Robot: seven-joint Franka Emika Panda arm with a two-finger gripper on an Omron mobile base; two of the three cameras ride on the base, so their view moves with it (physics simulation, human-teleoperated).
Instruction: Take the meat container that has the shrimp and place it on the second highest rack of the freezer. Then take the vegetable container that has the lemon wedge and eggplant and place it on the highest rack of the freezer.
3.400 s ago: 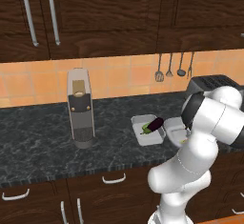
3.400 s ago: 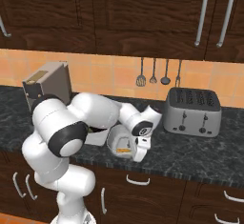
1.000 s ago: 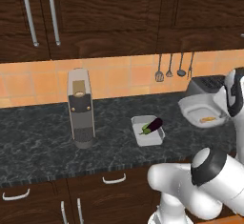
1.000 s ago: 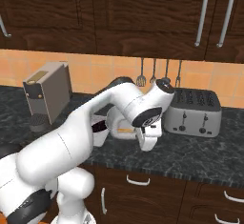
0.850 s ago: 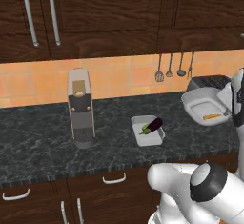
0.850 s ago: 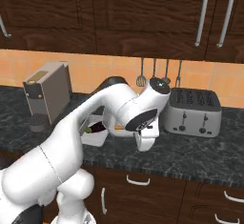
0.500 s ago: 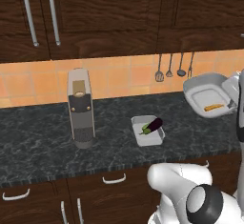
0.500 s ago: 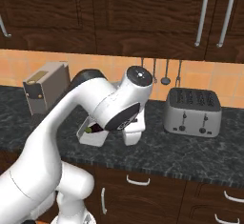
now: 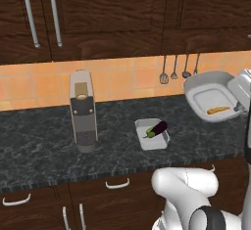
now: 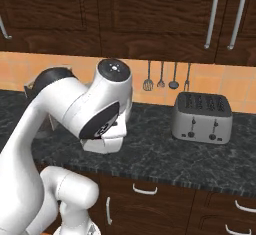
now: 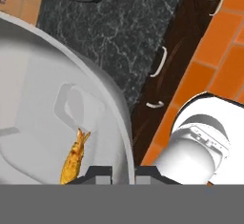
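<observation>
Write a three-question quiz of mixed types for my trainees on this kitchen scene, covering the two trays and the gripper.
1. True or false: the meat container rests flat on the counter.
2. Which tray sits on the counter beside the coffee machine? A) the one with the shrimp B) the vegetable container with the eggplant C) neither
3. Fill in: in the hand view, the gripper straddles the meat container's ____, one fingertip inside and one outside.

Key: 1 false, it is held tilted in the air at the right of the left base view. 2 B. 3 rim.
</observation>
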